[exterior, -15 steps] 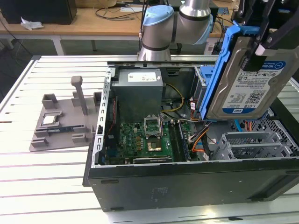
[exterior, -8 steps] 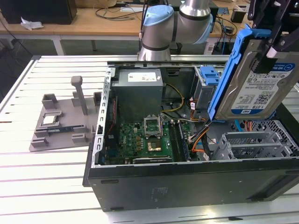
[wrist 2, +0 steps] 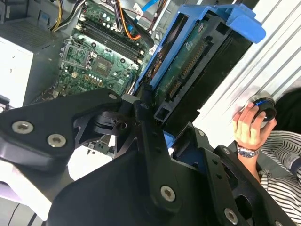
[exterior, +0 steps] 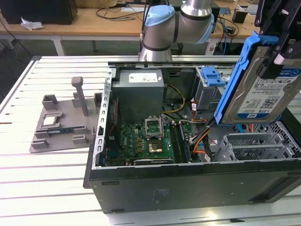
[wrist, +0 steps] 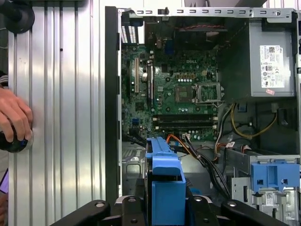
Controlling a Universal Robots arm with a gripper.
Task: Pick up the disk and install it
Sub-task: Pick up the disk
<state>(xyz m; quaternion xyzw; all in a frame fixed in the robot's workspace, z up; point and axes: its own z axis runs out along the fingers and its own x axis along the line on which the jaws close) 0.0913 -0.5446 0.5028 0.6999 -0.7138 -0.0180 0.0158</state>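
Open case (exterior: 188, 183) at centre, drive cage (exterior: 203, 96) with its blue latch (exterior: 211, 75) next, then at the exterior view's right the disk (exterior: 265, 92), clamped in the gripper (exterior: 275, 61), hangs higher than the cage, long axis steeply tilted.

A robotics lab: aluminium slatted table (exterior: 47, 179), opened computer case (exterior: 188, 183), cable-strewn wooden workbench (exterior: 94, 21) behind.

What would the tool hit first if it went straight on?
Probably the cable bundle inside the open computer case, just ahead of the held disk; depth is unclear, so this is a guess.
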